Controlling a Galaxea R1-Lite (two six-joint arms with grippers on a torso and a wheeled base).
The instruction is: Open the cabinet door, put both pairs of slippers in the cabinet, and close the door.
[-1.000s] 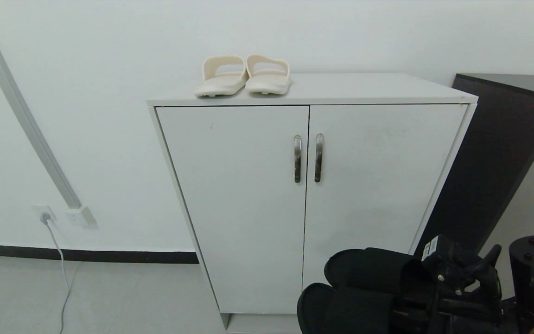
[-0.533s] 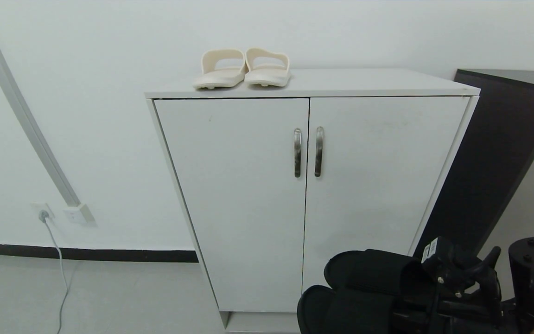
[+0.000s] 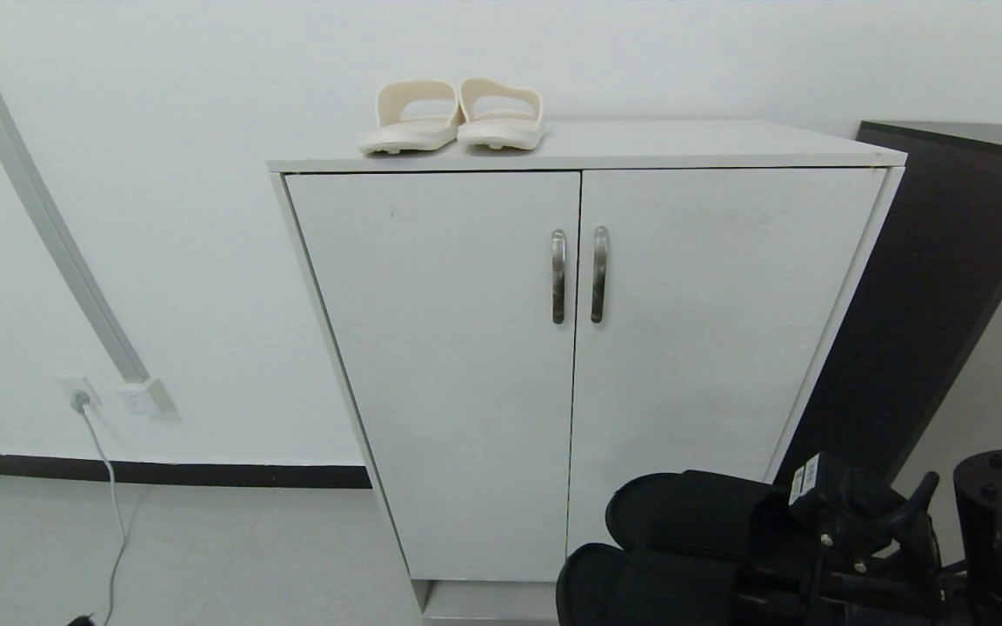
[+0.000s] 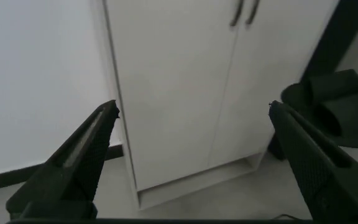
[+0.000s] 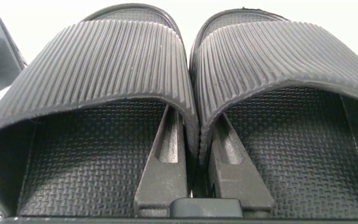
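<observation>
I'm gripping the black slippers with the right tool, low before the shut cabinet.
Its fingers are pinching both straps together; the left tool is gaping open; the beige slippers are sitting on the cabinet top's left half.
</observation>
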